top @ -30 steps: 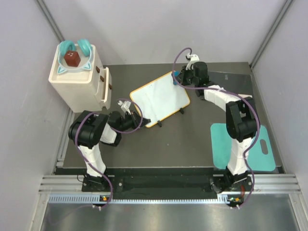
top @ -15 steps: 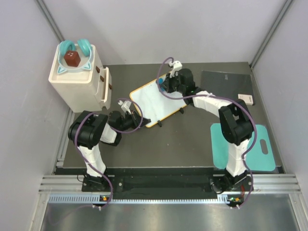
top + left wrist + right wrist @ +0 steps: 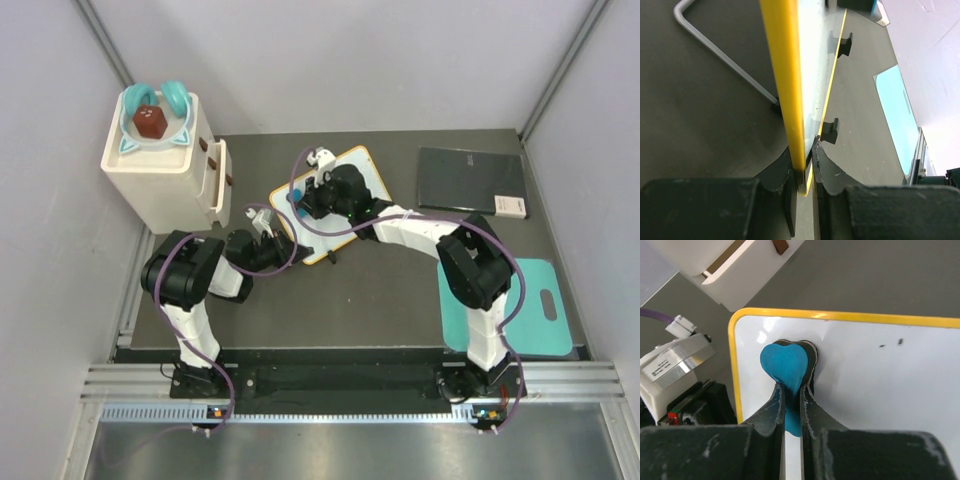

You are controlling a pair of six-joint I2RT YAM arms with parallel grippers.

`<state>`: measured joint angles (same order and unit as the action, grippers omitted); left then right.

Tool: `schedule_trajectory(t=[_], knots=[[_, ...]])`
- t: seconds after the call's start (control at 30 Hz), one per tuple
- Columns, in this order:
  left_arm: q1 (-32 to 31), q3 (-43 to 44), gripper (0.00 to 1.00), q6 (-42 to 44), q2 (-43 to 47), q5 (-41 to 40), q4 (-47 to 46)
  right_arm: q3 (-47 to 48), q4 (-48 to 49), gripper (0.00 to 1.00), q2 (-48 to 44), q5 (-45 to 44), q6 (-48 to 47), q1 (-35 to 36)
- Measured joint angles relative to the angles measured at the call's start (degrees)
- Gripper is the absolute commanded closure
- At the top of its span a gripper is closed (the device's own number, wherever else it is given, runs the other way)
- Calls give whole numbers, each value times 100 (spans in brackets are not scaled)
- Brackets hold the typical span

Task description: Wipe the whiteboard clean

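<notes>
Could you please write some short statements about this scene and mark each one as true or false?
1. The left gripper pinches the yellow frame of the whiteboard between its fingers. True.
2. The right gripper holds a red marker. False: it holds a blue heart-shaped eraser.
3. The eraser is pressed on the whiteboard near a corner. True.
4. The whiteboard rests on the teal mat. False: the mat lies apart, beside the right arm's base.
</notes>
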<state>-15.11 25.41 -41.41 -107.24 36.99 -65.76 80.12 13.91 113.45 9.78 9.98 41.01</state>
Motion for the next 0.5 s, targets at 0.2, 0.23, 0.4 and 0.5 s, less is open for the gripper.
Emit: schedule_trajectory(t=[0.2,0.23,0.4,0.5], knots=[[-2,4,100,0,0,-13,20,-326,181,100,-66,-229,76,299],[-4,9,100,2,0,-9,20,-448,214,100,-120,-262,114,330],[-15,11,100,13,0,-20,24,-1167,463,100,-400,-387,339,382],[-22,11,100,50,2,-26,24,-1615,597,100,-573,-527,546,389]])
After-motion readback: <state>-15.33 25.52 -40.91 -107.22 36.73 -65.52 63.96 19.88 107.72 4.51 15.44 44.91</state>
